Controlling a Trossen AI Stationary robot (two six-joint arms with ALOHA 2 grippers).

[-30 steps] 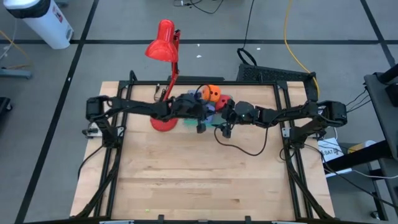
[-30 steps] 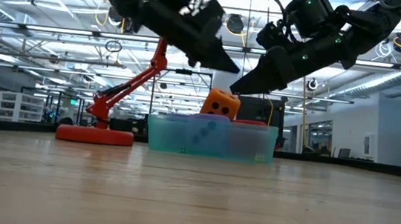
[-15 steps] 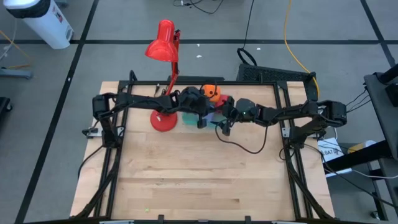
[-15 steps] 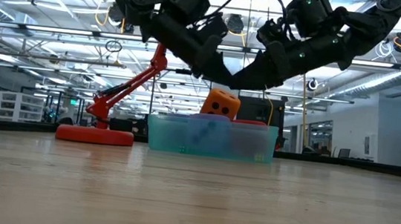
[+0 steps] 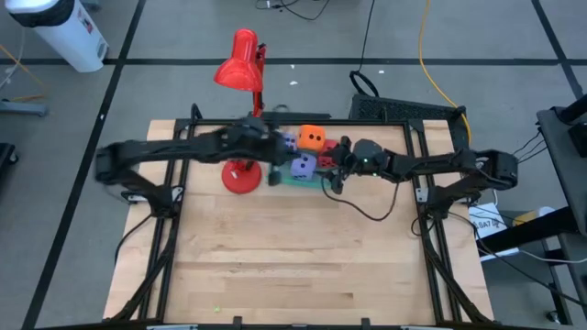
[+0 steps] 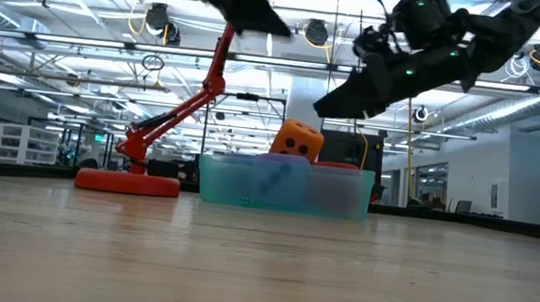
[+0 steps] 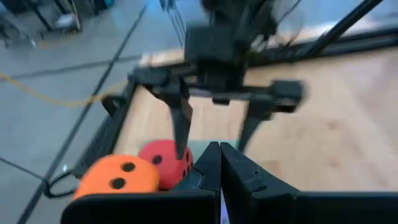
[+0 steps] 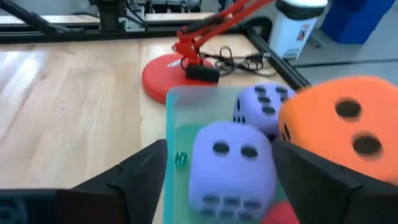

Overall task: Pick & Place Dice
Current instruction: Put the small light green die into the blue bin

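Low view shows a purple die through the tray, left jaws closed empty, right jaws open

No legible text or labels.

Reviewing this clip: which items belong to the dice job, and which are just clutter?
Job items:
orange die
two purple-blue dice
red die
teal tray holding them

Just lying about:
red desk lamp
black cable on the table
white bin on the floor
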